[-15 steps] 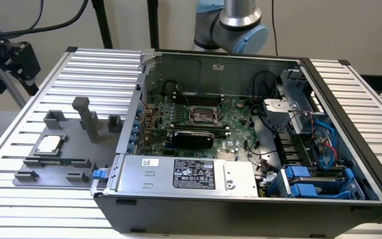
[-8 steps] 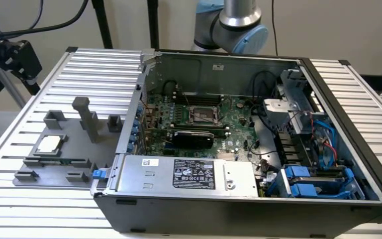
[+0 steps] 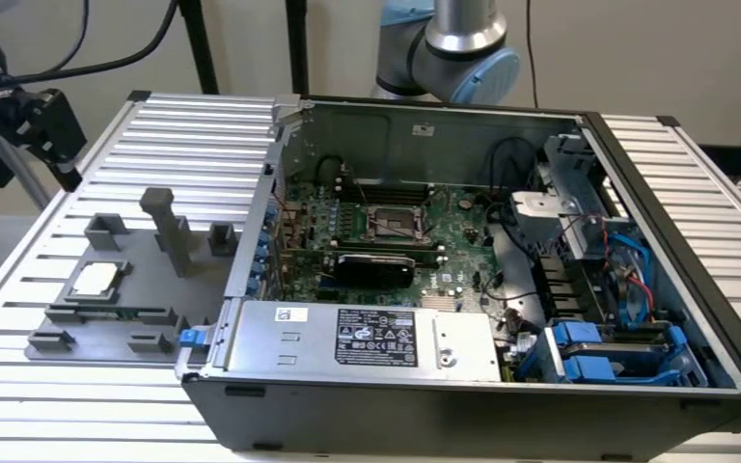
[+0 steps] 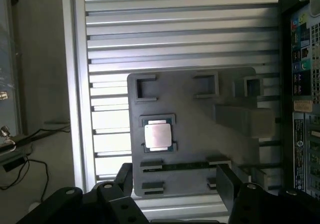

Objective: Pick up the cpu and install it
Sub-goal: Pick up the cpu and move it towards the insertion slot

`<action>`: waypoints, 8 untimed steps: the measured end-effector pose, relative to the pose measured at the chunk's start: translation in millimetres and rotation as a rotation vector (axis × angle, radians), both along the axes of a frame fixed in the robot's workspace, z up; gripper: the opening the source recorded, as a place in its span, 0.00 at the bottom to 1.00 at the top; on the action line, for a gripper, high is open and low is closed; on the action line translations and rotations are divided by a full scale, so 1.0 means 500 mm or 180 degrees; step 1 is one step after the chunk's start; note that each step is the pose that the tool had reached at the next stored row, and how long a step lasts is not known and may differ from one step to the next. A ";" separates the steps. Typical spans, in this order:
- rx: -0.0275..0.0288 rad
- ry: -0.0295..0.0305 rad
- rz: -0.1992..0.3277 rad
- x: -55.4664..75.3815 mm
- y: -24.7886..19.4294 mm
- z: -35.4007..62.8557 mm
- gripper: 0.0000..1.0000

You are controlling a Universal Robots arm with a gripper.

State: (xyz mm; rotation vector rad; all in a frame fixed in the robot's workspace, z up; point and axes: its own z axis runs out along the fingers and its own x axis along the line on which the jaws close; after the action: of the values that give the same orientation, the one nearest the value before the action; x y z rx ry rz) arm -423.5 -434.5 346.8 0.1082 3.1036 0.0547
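Observation:
The cpu (image 3: 96, 280) (image 4: 157, 134), a small silver-topped square chip, lies flat in its recess on the grey fixture plate (image 3: 190, 289) (image 4: 200, 139), at the exterior view's left of the open computer case. In the wrist view my gripper (image 4: 174, 176) hovers well above the plate's edge beside the cpu, open, with nothing between its black fingers (image 4: 224, 181). The motherboard (image 3: 370, 241) lies in the case, its black socket frame (image 3: 390, 224) near the middle.
A long green memory stick (image 3: 120, 313) (image 4: 180, 167) lies in a slot on the plate beside the cpu. A tall grey post (image 3: 165, 227) (image 4: 245, 119) rises from the plate. The case wall (image 3: 267, 193), power supply (image 3: 358, 338) and cables (image 3: 602, 251) crowd the board. Black equipment (image 3: 30, 125) stands far left.

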 end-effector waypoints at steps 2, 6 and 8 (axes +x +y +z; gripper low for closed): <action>0.0000 0.0000 0.0004 0.000 0.0000 -0.008 0.77; 0.0000 0.0000 0.0032 0.000 0.0001 -0.022 0.77; 0.0000 0.0000 0.0041 0.000 0.0001 -0.029 0.77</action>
State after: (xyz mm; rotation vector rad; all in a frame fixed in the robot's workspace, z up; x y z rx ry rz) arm -423.6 -434.5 332.2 0.0882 3.1044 0.0551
